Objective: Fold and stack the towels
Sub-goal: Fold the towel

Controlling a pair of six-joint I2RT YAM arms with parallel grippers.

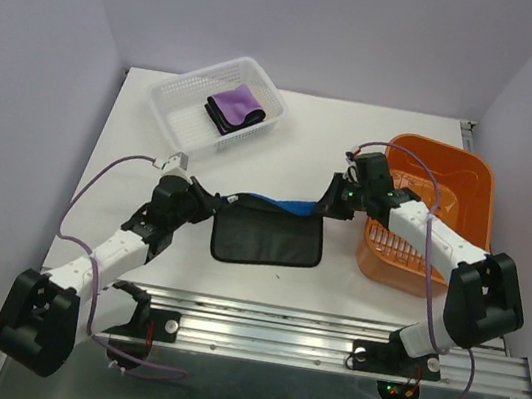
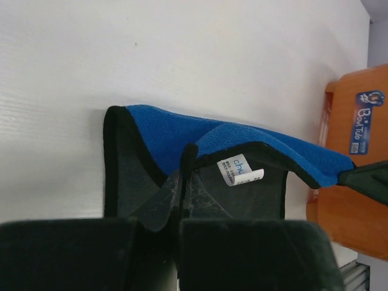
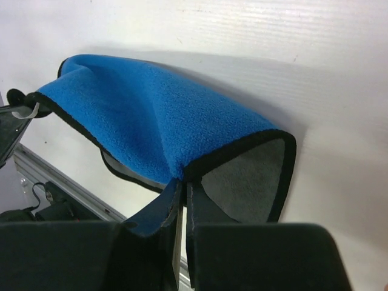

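White table (image 1: 316,137), fleecy blue towel (image 3: 151,115) (black-edged)

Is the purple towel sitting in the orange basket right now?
No, the purple towel lies folded in the white mesh basket.

You have open surface (image 1: 306,135) beyond the blue towel (image 1: 270,236), between the white mesh basket (image 1: 174,109) at far left and the orange basket (image 1: 453,168) at right. The towel, pinched by the left fingers (image 2: 160,203) and right fingers (image 3: 154,212), hangs across the middle and blocks it. Your right arm (image 1: 422,234) lies over the orange basket's near rim. A bare strip runs along the rail (image 1: 325,336).
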